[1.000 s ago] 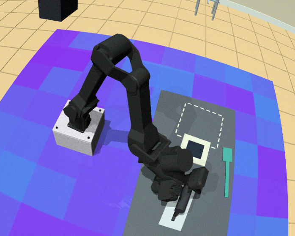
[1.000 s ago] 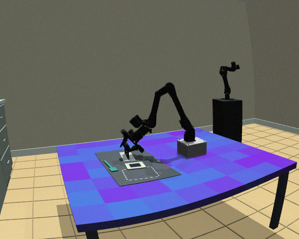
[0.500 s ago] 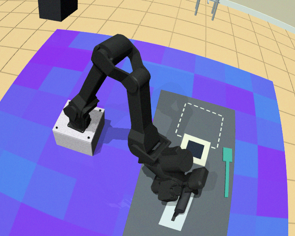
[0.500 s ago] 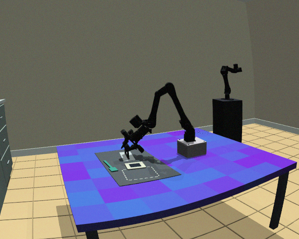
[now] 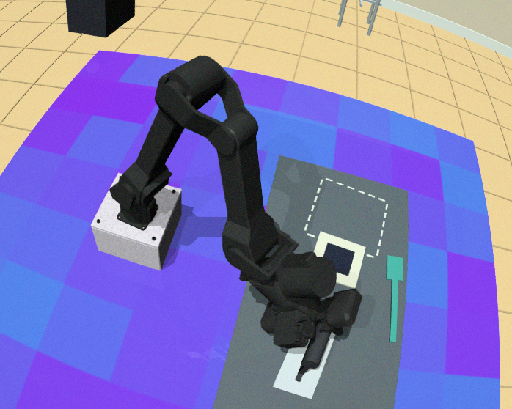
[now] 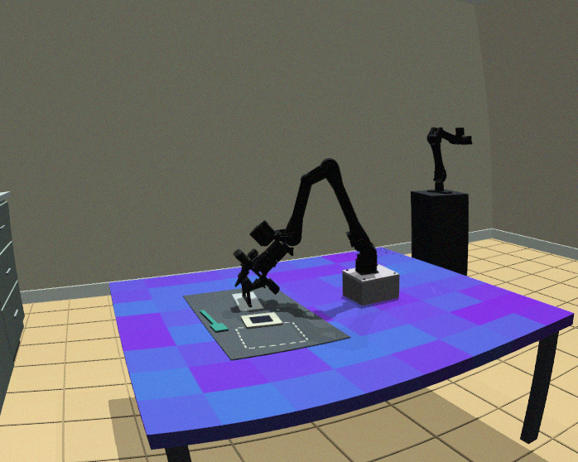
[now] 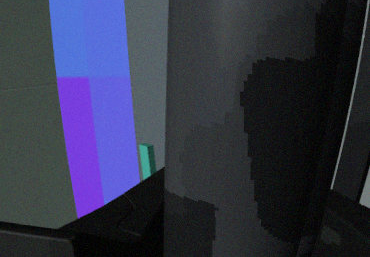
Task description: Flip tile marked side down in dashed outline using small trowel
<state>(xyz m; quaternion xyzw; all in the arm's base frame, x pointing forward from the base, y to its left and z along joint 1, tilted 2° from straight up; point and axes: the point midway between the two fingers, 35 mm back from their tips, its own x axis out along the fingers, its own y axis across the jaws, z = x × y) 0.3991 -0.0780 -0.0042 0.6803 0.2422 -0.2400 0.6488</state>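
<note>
The small trowel has a light flat blade point(image 5: 287, 382) point(image 6: 238, 300) lying on the mat and a dark round handle point(image 5: 317, 348) point(image 7: 210, 104) raised above it. My gripper point(image 5: 324, 330) point(image 6: 249, 282) is shut on that handle; its fingers stand either side of it in the wrist view. The arm hides part of the blade. The cream tile point(image 5: 357, 264) point(image 6: 275, 319) lies flat, its dark square facing up, mostly outside the dashed outline point(image 5: 386, 204), with one edge reaching over the outline's near side. The wrist hides one tile corner in the top view.
A teal spatula point(image 5: 394, 303) point(image 6: 219, 326) lies along the grey mat's point(image 5: 366, 374) point(image 6: 324, 334) edge, beside the tile. The arm's pale base block point(image 5: 128, 244) point(image 6: 371, 291) stands on the table. My wrist hangs close to the tile.
</note>
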